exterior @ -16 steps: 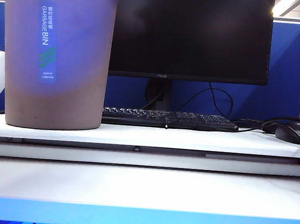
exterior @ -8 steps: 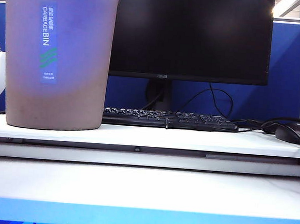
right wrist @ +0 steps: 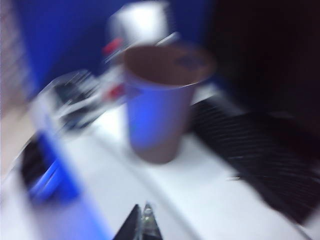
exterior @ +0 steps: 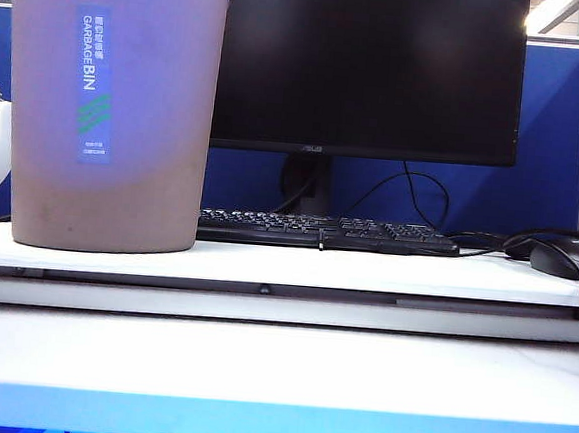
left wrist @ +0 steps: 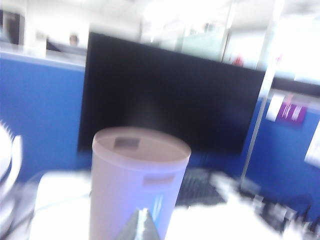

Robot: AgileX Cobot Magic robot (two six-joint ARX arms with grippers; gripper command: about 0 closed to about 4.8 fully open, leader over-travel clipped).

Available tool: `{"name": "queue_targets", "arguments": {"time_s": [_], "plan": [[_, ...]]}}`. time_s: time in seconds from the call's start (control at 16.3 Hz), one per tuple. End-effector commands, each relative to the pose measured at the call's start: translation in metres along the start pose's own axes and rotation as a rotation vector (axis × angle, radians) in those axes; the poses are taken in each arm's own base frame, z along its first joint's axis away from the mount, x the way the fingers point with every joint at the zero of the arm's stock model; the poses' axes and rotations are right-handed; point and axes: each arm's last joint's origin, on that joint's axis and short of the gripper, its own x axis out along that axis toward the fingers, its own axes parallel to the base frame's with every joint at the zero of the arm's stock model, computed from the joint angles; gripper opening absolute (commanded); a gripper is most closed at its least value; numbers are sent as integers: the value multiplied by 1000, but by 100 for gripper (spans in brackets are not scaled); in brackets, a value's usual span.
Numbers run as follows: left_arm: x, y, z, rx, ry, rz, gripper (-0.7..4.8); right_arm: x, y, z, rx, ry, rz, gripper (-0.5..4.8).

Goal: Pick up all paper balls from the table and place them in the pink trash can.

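- Pink trash can (exterior: pixel 109 112): tall, smooth mauve-pink plastic, tapering slightly toward the base, with a cutout handle at the rim and a blue "GARBAGE BIN" label with green stripes. It stands on the raised shelf at the left of the exterior view, beside the keyboard.
- Table (exterior: pixel 278 366): flat matte white surface with a bright blue front edge.
- No paper balls show in any view.
- Monitor (exterior: pixel 371 68): glossy black screen, dark, behind a black keyboard (exterior: pixel 329 230). A black mouse (exterior: pixel 569 259) with a looping cable sits at the far right.
- Left gripper (left wrist: pixel 141 227): fingertips pressed into one narrow point, holding nothing, raised before the trash can; view blurred.
- Right gripper (right wrist: pixel 141 225): likewise pinched together and empty, above the white surface near the can; view heavily smeared.
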Motion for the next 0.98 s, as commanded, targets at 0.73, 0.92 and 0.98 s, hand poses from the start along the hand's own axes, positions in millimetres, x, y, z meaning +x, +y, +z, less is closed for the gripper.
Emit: {"name": "queue_targets", "arguments": {"time_s": [0.73,0.92,0.98], "plan": [[101,-14,-107,-237,81,-372,-5,38,3,-157,207,-513,-230,-6],[117,-11,-142,-259,63,-338,-5,71,-1,-197,233,-474,-340,-5],[118,-10,-149,-266,105,-295,-5,80,-1,-214,234,-388,-342,-5]]}}
